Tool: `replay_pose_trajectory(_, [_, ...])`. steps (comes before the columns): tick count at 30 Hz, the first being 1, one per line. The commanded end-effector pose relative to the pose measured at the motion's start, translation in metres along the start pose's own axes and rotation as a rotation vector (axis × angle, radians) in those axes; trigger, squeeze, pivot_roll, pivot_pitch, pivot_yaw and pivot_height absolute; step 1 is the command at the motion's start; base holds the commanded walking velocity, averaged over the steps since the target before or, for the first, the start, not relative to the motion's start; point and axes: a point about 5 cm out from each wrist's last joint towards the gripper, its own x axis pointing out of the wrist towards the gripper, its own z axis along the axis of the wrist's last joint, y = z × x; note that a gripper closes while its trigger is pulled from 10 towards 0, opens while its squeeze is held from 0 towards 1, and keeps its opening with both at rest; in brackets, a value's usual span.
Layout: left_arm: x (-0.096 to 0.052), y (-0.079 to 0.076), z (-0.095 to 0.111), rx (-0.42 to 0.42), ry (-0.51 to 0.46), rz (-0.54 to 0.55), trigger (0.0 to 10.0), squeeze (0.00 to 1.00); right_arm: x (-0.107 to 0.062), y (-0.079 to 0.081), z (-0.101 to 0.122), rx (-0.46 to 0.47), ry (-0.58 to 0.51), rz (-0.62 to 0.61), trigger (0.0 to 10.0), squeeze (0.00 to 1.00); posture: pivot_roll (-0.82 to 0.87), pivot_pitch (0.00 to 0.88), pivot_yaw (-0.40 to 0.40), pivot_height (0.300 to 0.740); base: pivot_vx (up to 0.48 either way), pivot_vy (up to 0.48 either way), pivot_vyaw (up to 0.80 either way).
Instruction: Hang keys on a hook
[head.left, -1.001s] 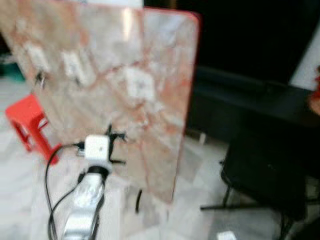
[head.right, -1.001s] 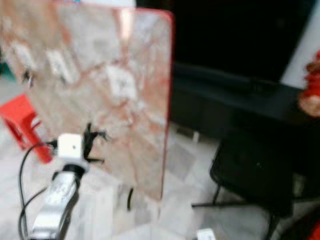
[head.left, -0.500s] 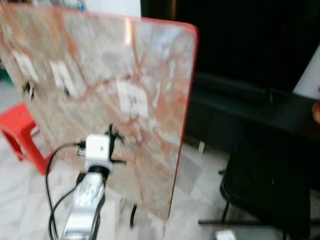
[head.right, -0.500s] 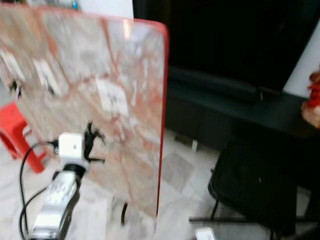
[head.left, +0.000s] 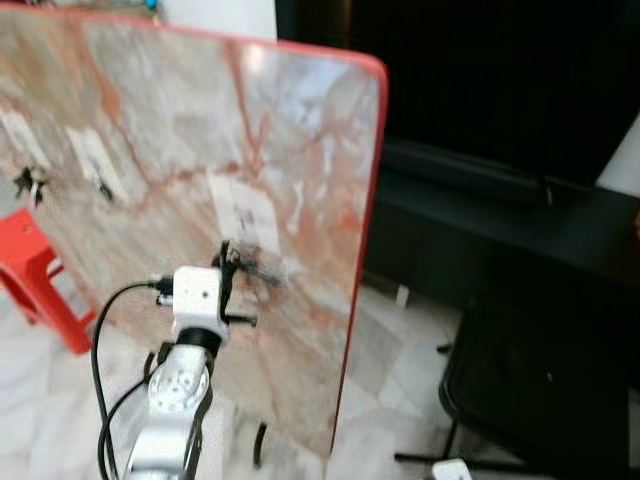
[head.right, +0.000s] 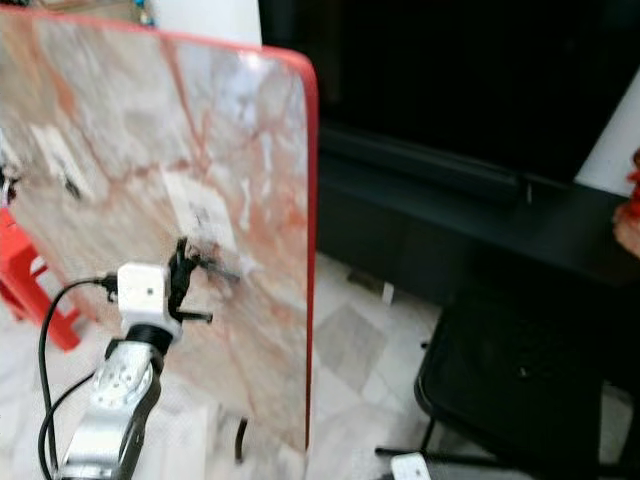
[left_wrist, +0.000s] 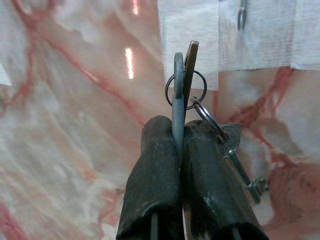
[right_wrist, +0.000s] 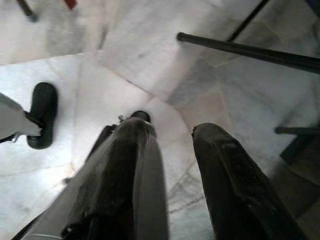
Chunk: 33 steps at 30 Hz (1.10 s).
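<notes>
A large marble-patterned board (head.left: 180, 170) with a red edge stands upright and a little tilted just ahead of the fingers of the left gripper (head.left: 232, 283). Beyond the board, well apart from these fingers, there is a dark cabinet (head.left: 520, 230) and, lower, a black chair (head.left: 540, 380). A red stool (head.left: 40, 280) stands on the pale marble floor (head.right: 350, 340) behind the board's far side.

On the board, white patches (left_wrist: 255, 35) of tape are stuck. One patch is right above the tips of the left fingers, and a small metal hook (left_wrist: 242, 14) is on it, a little beyond and to the side of the fingertips. Two more hooks (head.left: 28, 183) with something dark on them are farther away on the board.

The left fingers (left_wrist: 155, 190) are pressed together and pinch the keys (left_wrist: 184, 75). One flat key and the ring stand out above the fingertips, very near the board, and another key (left_wrist: 240, 165) hangs loose beside the fingers. The keys are not yet on the hook.

The right gripper (right_wrist: 172, 165) hangs low over the floor, with its two fingers spread and nothing between them. A thin black leg (right_wrist: 250, 50) of the chair crosses the floor beyond its fingertips.
</notes>
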Motion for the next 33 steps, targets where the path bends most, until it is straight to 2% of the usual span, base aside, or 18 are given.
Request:
replay_pose_trajectory(1, [0.000, -0.001, 0.006, 0.004, -0.033, 0.001, 10.0, 0.00, -0.001, -0.006, -0.002, 0.002, 0.001, -0.013, 10.0, 0.00, 0.07, 0.000, -0.008, 0.740, 0.000, 0.000, 0.00])
replay_pose_trajectory(18, [0.003, 0.004, 0.029, 0.031, -0.146, 0.034, 10.0, 0.00, -0.001, -0.006, -0.001, -0.015, -0.002, -0.008, 10.0, 0.00, 0.07, 0.000, -0.012, 0.740, 0.000, 0.000, 0.00])
replay_pose_trajectory(33, [0.007, 0.001, 0.037, 0.034, -0.170, 0.026, 10.0, 0.00, 0.000, -0.006, 0.000, -0.027, -0.004, -0.004, 10.0, 0.00, 0.07, 0.000, -0.012, 0.740, 0.000, 0.000, 0.00])
